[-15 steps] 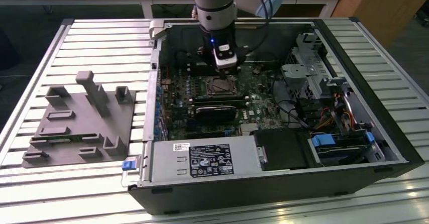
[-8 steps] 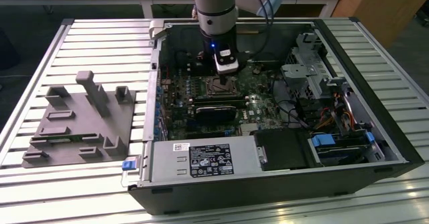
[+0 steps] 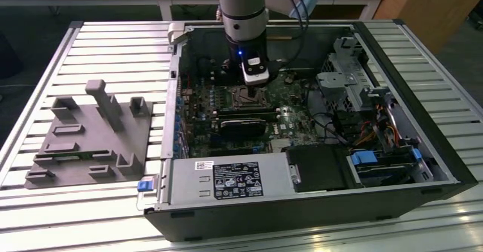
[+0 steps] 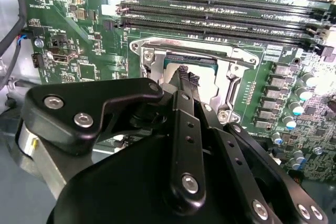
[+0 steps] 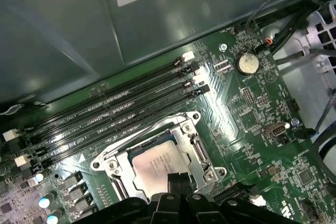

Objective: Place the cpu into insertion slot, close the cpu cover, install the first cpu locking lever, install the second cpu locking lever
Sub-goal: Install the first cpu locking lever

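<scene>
Black gripper linkages crowd the foreground in both wrist views, the gripper (image 4: 188,75) poised over the cpu (image 5: 157,166), its dark fingers (image 5: 177,182) drawn together with no gap visible between them and nothing seen held. Seated in the insertion slot (image 5: 195,145), the cpu shows its pale metallic face through the window of the cpu cover (image 4: 239,56), which lies flat around it, and the fingertips come down onto that face. Rows of long black memory slots (image 5: 115,111) run alongside the socket on the green motherboard (image 5: 252,135), with a round coin cell (image 5: 247,62) near the board's edge. From the exterior view, the arm (image 3: 243,14) descends into the open computer case (image 3: 302,201) at about 12 o'clock, stopping over the socket (image 3: 243,95) near the case's centre, while a grey fixture tray (image 3: 90,136) sits on the slatted table (image 3: 113,43) at 9 o'clock, apart from the case.
</scene>
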`<state>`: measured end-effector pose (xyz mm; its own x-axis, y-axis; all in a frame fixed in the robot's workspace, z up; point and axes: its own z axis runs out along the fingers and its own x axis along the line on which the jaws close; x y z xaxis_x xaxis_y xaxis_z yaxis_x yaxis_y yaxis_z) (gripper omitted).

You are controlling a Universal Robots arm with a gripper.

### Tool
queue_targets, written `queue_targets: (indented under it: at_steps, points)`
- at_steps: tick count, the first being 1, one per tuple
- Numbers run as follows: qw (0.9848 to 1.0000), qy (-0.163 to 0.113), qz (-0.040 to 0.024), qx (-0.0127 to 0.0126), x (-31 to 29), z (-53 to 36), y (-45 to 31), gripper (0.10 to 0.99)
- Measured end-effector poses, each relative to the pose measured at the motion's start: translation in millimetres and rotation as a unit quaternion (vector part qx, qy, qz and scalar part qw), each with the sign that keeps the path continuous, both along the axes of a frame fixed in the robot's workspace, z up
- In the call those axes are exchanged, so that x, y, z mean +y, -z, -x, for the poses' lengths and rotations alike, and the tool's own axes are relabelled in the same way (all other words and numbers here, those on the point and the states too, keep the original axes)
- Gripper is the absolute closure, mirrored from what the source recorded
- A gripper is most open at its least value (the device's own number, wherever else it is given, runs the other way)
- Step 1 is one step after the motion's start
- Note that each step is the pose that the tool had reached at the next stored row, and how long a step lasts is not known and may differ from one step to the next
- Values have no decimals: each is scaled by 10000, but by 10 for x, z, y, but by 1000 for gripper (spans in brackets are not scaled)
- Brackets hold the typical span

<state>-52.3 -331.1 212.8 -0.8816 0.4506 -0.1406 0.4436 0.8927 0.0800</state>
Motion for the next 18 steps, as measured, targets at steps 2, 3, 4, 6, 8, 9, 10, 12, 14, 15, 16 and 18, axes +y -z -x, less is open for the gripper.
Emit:
queue_targets:
  at_steps: [2,3,4,6,8,9,10,12,14,15,16,18]
  points:
    - [10000,-1,1,1,0,0,-13,980]
    - [10000,-3,0,0,0,0,-25,980]
    - [10000,-6,0,0,0,0,-45,980]
    - [10000,-11,0,0,0,0,-91,980]
    - [10000,-16,0,0,0,-1,-138,980]
    - [10000,-20,0,0,0,-2,-156,980]
    - [10000,-26,0,1,0,-4,-168,980]
    - [10000,-45,-2,25,1,-19,-174,980]
    - [10000,-70,0,58,0,-37,-175,980]
    - [9999,-96,2,71,0,-44,-175,980]
    - [9999,-139,4,81,0,-46,-175,980]
    - [9996,-250,4,87,0,-47,-171,980]
